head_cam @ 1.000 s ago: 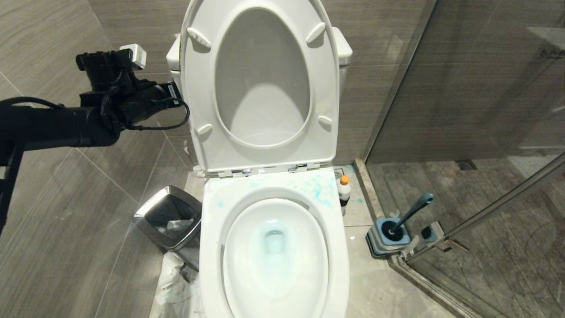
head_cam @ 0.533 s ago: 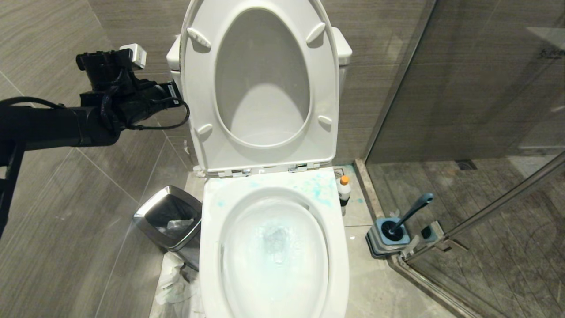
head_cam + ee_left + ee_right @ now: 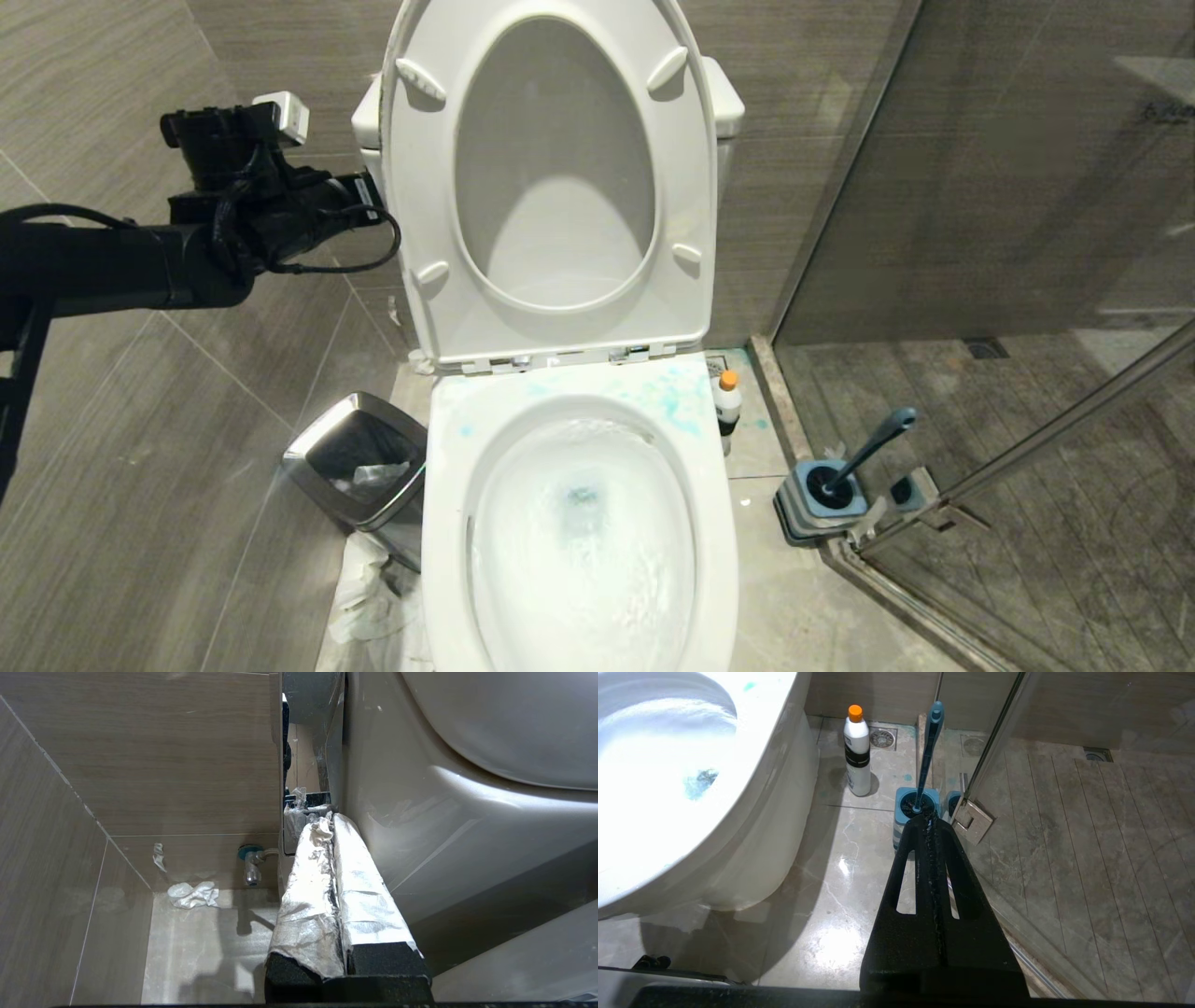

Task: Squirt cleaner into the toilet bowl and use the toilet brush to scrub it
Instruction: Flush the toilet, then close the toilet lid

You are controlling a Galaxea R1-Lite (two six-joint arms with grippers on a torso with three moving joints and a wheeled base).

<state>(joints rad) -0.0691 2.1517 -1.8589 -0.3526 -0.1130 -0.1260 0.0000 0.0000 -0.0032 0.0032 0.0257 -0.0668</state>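
Observation:
The toilet bowl stands in the middle with seat and lid raised; foaming water swirls in it and teal spots mark the back of its rim. The cleaner stands upright on the floor to the bowl's right. Further right, the toilet brush leans in its square holder. My left arm reaches beside the tank; its gripper, wrapped in silvery foil, is shut against the tank's side. My right gripper hangs shut and empty above the floor, pointing at the holder.
A steel waste bin stands left of the bowl, with crumpled plastic on the floor before it. A glass shower screen and its sill close off the right. A water valve and crumpled tissue lie behind the toilet.
The still, pale teal pool in the bowl has turned into rushing, foaming flush water. Neither arm has moved.

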